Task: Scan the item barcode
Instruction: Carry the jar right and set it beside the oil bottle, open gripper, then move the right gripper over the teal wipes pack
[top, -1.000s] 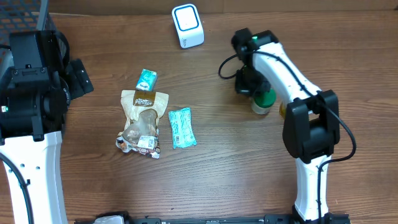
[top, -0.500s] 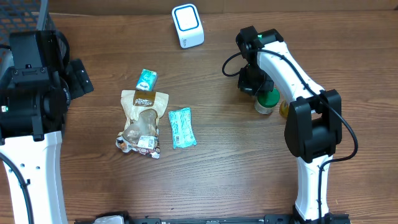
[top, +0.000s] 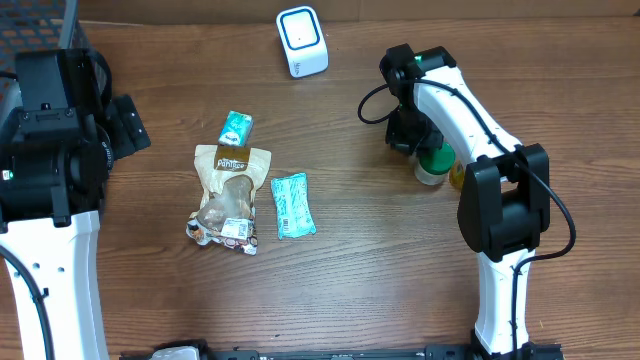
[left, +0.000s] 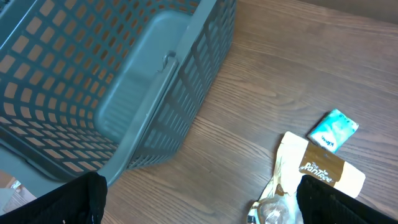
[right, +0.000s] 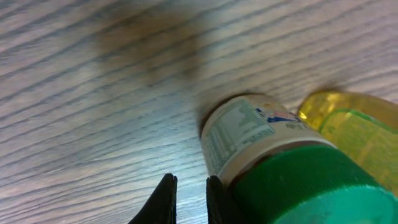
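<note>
A small bottle with a green cap (right: 292, 180) and a printed white label stands on the wood table, also visible from overhead (top: 433, 163). My right gripper (right: 191, 180) hangs just left of it, jaws slightly open with only bare table in the narrow gap. Its right finger (right: 217, 199) is right against the bottle's side. The white scanner with a blue square (top: 301, 41) sits at the far edge. My left gripper (left: 199, 205) is wide open and holds nothing, off to the left of a brown pouch (left: 311, 180).
A yellow object (right: 354, 130) stands just right of the bottle. A teal packet (top: 236, 127), the brown pouch (top: 229, 195) and a teal wrapper (top: 292, 205) lie mid-left. A grey mesh basket (left: 93, 81) sits at the far left.
My right gripper and the green-capped bottle have shifted a little to the right, toward the yellow object. Its jaws have parted slightly. The left arm has not moved.
</note>
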